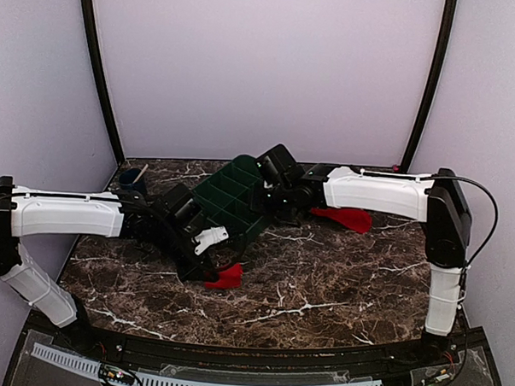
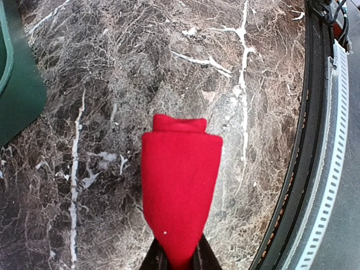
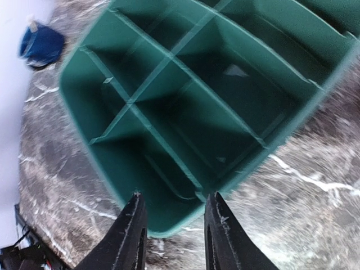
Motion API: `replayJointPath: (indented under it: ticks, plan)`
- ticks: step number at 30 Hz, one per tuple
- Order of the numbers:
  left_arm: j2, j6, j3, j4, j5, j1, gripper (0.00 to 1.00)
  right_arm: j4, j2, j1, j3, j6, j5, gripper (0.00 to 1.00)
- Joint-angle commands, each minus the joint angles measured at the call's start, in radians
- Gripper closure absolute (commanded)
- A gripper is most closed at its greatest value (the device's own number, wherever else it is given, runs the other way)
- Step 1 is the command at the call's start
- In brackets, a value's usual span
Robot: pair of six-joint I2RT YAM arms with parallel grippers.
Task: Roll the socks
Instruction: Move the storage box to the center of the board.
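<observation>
**Holding the sock.** The left hand (image 2: 180,261) was pressed together on one end of a red sock (image 2: 180,180), pinching the cloth between its fingers. The sock ran away from the hand over the worktop (image 2: 112,84), and its far end showed a short turned-over fold. We judged that the rolling had barely begun. To do this step well, we would keep the pinch firm, lay the sock flat on bare worktop and turn the folded end over evenly, so that the roll stays tight and straight.

**The second sock.** The other red sock (image 1: 346,218) lay flat on the worktop, just beside the right forearm and well apart from the first. We judged that it had to be brought alongside before the pair could be rolled together.

**The right hand.** The right hand (image 3: 175,236) hovered over the near corner of the green tray (image 3: 107,174), its fingers partly spread with nothing between them.

**Obstructions.** The tray stood behind the held sock and to the left of the other. A small blue object (image 3: 42,45) sat by the far wall. The perforated rail (image 2: 332,169) bounded the worktop near the held sock, leaving limited room on that side.
</observation>
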Motion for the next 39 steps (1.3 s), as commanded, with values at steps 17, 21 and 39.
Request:
replayJointPath:
  ticks: [17, 21, 39]
  plan:
    - [-0.071, 0.05, 0.047, -0.02, -0.134, 0.013, 1.0, -0.336, 0.187, -0.001, 0.251, 0.175, 0.2, 0.69]
    - [-0.088, 0.057, 0.039, -0.013, -0.148, 0.014, 1.0, -0.35, 0.21, -0.001, 0.269, 0.184, 0.192, 0.69]
    - [-0.145, 0.102, 0.102, 0.026, -0.364, 0.014, 1.0, -0.326, 0.218, -0.004, 0.148, 0.132, 0.136, 0.94]
